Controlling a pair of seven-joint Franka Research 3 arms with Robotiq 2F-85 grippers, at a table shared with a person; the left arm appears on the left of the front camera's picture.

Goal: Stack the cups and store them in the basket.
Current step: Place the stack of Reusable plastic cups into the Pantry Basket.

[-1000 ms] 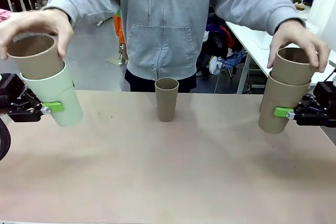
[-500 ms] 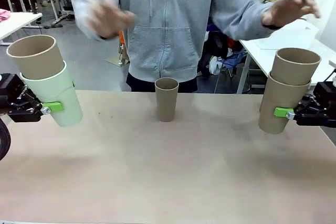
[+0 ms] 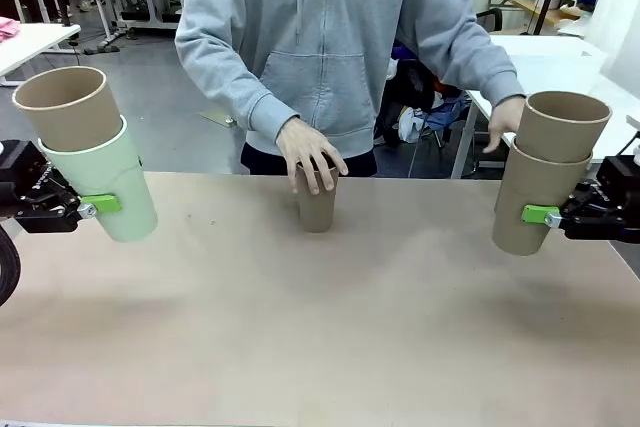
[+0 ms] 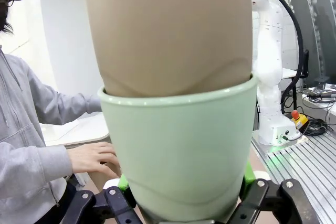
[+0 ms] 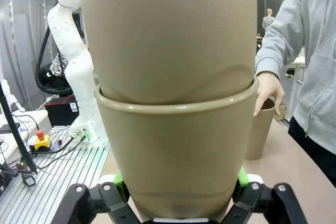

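**Both grippers clamped on two-cup stacks; one cup on the table under the person's hand**

Left side. The left gripper (image 3: 103,203), black with green pads, is closed across the lower wall of a pale mint green tapered matte cup (image 3: 115,182). The left wrist view shows a pad pressed against each side of it. A tan-brown tapered matte cup (image 3: 68,107) sits nested in the green cup's mouth, with much of its height showing above the green rim. The stack is held clear of the light brown tabletop (image 3: 320,327), above its left edge. It leans, with the mouths tipped toward that edge.

Right side. The right gripper (image 3: 537,214) is closed on the lower wall of an outer tan-brown matte cup (image 3: 528,192), again with pads on both sides. An inner tan-brown matte cup (image 3: 563,125) is nested in it. This stack hangs above the right edge of the tabletop and leans slightly.

Centre. A lone tan-brown matte cup (image 3: 318,212) stands upright on the tabletop at the middle of the far edge.

Person. A person in a grey hooded sweatshirt (image 3: 320,37) stands behind the far edge. One hand (image 3: 312,159) lies over the rim of the lone cup, with the fingers draped down its wall. The other hand (image 3: 503,127) is just beside the right stack's upper cup. Whether it touches the cup cannot be told.
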